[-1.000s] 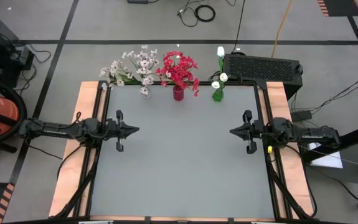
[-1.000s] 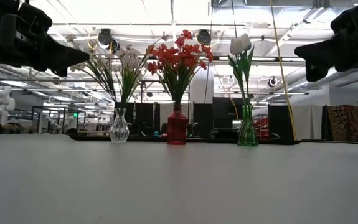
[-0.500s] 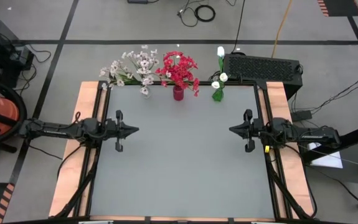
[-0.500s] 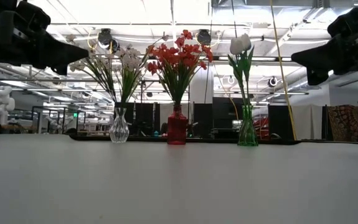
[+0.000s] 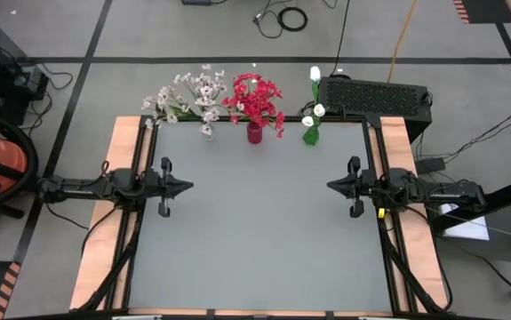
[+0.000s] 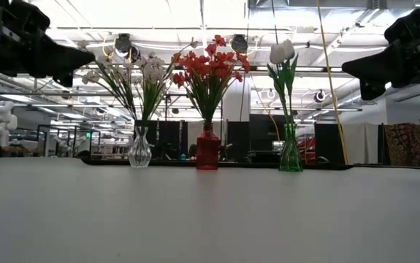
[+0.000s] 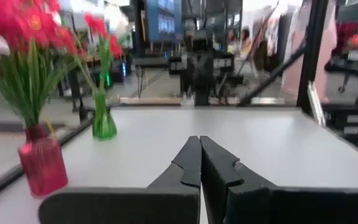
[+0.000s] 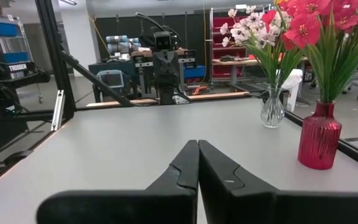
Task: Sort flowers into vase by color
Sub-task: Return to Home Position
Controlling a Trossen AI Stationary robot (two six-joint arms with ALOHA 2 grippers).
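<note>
Three vases stand in a row on the table's far edge. A clear vase (image 6: 139,148) holds pale pinkish-white blossoms (image 5: 188,96). A red vase (image 5: 254,133) holds red blooms (image 6: 211,62), and a green vase (image 5: 311,135) holds white tulip buds (image 6: 282,52). All stems stand upright in their vases. My left gripper (image 5: 189,187) hovers level and shut at the table's left side. My right gripper (image 5: 330,186) hovers level and shut at the right side. They point at each other, and neither has anything between its fingers.
The grey table top (image 5: 255,240) lies bare between the arms. Wooden strips and dark rails (image 5: 117,231) run along both sides. A black perforated box (image 5: 375,96) sits just beyond the far right corner, next to the green vase.
My left gripper has drawn back a little toward the table's left edge, staying level and shut. The flowers and vases have kept still.
</note>
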